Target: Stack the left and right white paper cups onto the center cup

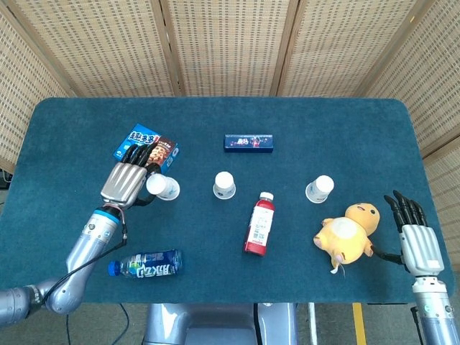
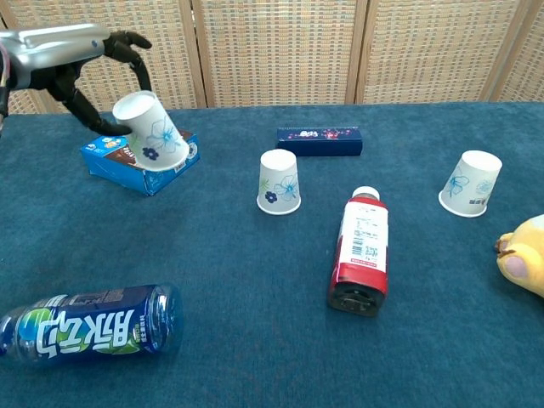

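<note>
My left hand [image 1: 128, 182] [image 2: 75, 53] holds the left white paper cup [image 1: 163, 187] [image 2: 153, 133] tilted in the air, well above the table and in front of the cookie box. The center cup [image 1: 224, 185] [image 2: 279, 183] stands upside down in the middle of the table. The right cup [image 1: 319, 189] [image 2: 470, 184] also stands upside down, further right. My right hand [image 1: 415, 238] hovers over the table's right front edge with its fingers spread and nothing in it, beside the yellow plush toy.
A blue cookie box [image 1: 146, 149] [image 2: 129, 159] lies behind the lifted cup. A red drink bottle [image 1: 259, 224] [image 2: 360, 252] lies in front of the center cup. A blue bottle [image 1: 147, 264] [image 2: 85, 323] lies front left, a dark slim box [image 1: 249, 142] at the back, a yellow plush toy [image 1: 348, 230] front right.
</note>
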You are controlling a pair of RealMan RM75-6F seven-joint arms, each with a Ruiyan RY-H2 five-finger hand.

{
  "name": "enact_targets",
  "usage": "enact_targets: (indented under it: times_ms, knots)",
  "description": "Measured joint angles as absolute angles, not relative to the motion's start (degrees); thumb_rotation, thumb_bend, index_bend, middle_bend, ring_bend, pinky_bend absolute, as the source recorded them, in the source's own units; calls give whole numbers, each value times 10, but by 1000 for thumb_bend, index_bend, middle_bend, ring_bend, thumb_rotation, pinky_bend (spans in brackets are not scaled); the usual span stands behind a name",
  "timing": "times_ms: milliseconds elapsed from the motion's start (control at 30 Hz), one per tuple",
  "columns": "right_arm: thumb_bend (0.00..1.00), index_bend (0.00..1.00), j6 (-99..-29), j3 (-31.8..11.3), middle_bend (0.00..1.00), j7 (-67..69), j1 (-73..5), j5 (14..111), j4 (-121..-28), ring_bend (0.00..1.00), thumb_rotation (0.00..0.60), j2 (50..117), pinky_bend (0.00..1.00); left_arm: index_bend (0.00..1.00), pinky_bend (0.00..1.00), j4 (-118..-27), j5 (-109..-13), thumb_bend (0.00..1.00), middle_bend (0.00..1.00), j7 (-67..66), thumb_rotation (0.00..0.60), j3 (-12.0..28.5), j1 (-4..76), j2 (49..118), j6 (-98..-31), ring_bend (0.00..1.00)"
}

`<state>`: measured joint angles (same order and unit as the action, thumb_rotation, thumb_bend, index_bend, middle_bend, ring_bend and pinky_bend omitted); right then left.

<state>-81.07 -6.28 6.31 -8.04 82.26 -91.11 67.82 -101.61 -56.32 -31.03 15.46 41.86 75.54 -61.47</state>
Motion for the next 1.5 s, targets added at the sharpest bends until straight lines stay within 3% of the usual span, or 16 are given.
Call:
enact_targets:
  times_ms: [533,833,1200,1367,1500]
  knots:
    - [82,13,-768,-67,0,76,-93,790,-877,0,600,694,20,407,0,-885,-526,337,0,-320,600,206,543,879,-569,0]
    - [82,13,-755,-73,0,90,-96,773,-859,0,600,698,13,405,0,-832,-499,337,0,-343,600,204,593,934,-543,0]
    - [82,13,-753,-77,0,103,-96,769,-855,0,600,697,4,387,0,-806,-468,337,0,-364,600,197,622,955,-534,0]
    - [82,13,-751,-78,0,107,-96,767,-854,0,600,697,4,318,0,-799,-456,322,0,-378,600,191,631,961,-534,0]
    - [82,13,-749,-79,0,110,-97,765,-853,0,600,696,4,144,0,-789,-448,255,0,-380,600,187,637,969,-533,0]
